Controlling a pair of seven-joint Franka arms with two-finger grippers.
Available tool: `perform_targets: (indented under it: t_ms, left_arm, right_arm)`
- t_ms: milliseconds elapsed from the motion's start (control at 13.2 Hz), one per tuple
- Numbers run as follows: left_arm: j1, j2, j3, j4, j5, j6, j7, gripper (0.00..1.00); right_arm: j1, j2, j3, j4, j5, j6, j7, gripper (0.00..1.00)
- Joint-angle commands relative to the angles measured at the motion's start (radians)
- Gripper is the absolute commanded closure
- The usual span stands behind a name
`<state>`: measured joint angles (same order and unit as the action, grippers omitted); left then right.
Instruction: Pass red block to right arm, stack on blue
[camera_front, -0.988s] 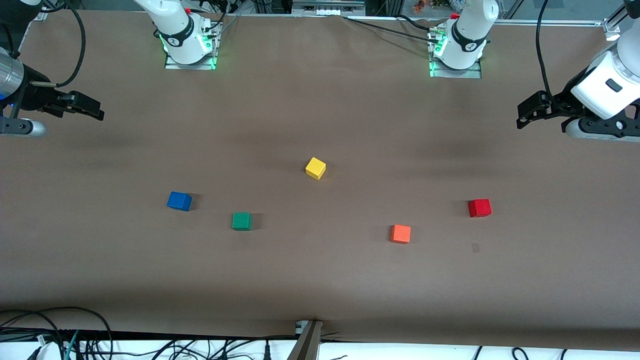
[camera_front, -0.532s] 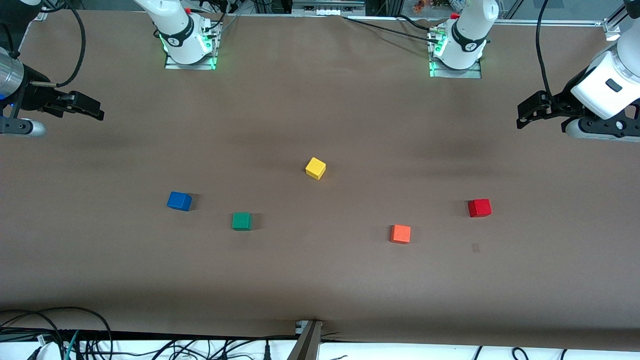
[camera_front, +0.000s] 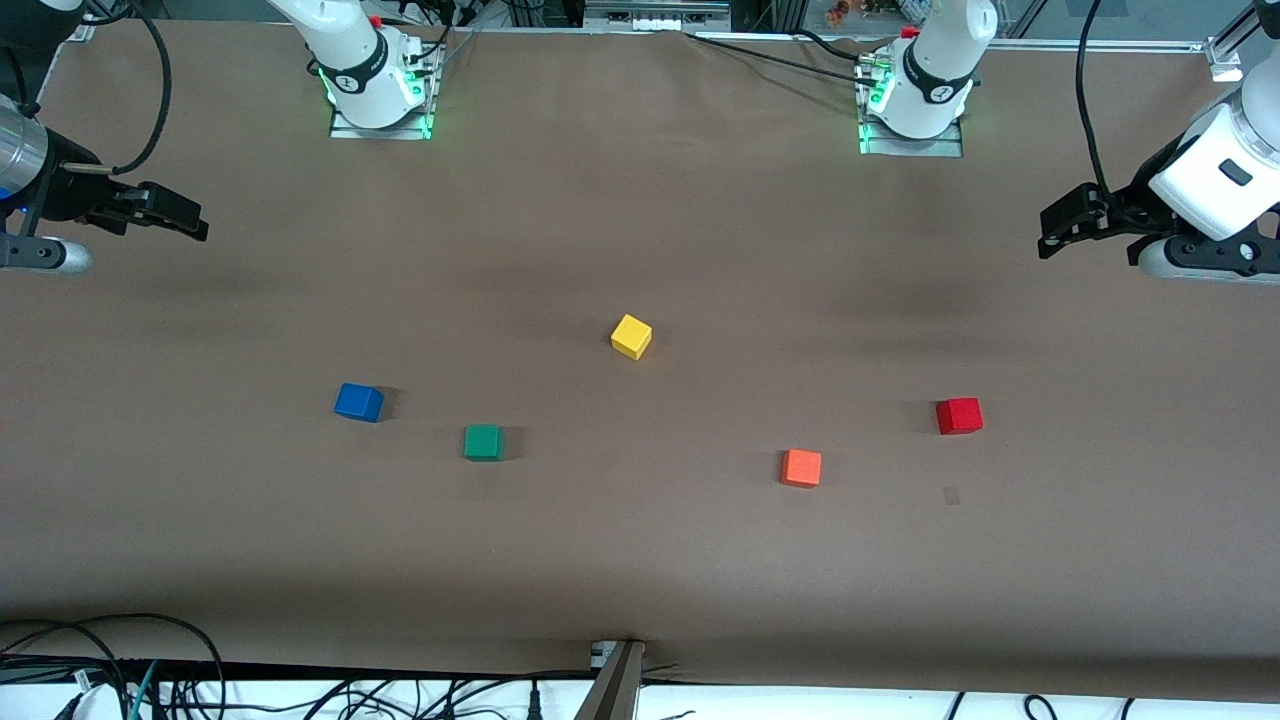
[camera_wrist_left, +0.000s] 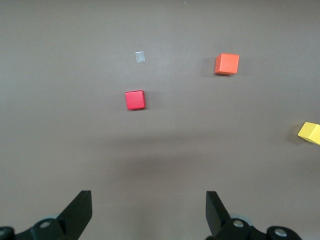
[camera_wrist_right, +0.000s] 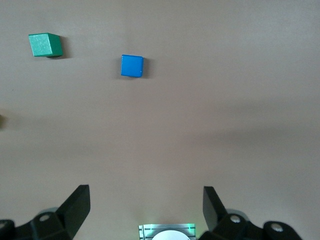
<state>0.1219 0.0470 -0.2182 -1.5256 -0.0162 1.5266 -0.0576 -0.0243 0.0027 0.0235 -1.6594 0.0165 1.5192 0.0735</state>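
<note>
Red block (camera_front: 959, 415) sitting alone on brown surface (camera_front: 640, 560) toward the left arm's end, untouched, square faces lined up roughly with the surface edges, so no long axis to favour. Left gripper (camera_front: 1052, 218) raised over that same end, closer to the robot bases than the block, fingers spread wide and holding nothing. Seen from the left wrist view, red block (camera_wrist_left: 135, 100) lying ahead of the spread left gripper (camera_wrist_left: 149, 210) and a little off its centre line, with clear surface between. Orange block (camera_front: 801, 467) resting nearer to the front camera than the red one and well apart from it, toward the middle of the surface; yellow block (camera_front: 631, 336) around the middle. Blue block (camera_front: 358, 402) toward the right arm's end, green block (camera_front: 483, 442) beside it and slightly nearer to the front camera. Right gripper (camera_front: 185, 218) waiting over its own end, fingers likewise spread and empty, blue block (camera_wrist_right: 132, 66) showing ahead of it. Judged from this layout: left arm clearly the closer one to the red block, so first reach likely forward and down toward the front camera, then a handover near mid-surface.
</note>
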Motion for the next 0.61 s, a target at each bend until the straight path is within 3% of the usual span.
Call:
perform_targets:
  t_ms: [0, 532]
  left_arm:
    - [0.001, 0.007, 0.0, 0.021, -0.002, -0.013, 0.01, 0.0]
    - [0.005, 0.011, 0.002, 0.018, 0.012, -0.016, 0.012, 0.0]
  right_arm:
    - [-0.003, -0.004, 0.003, 0.01, 0.008, -0.016, 0.009, 0.0]
    - [-0.003, -0.004, 0.001, 0.009, 0.008, -0.016, 0.008, 0.0]
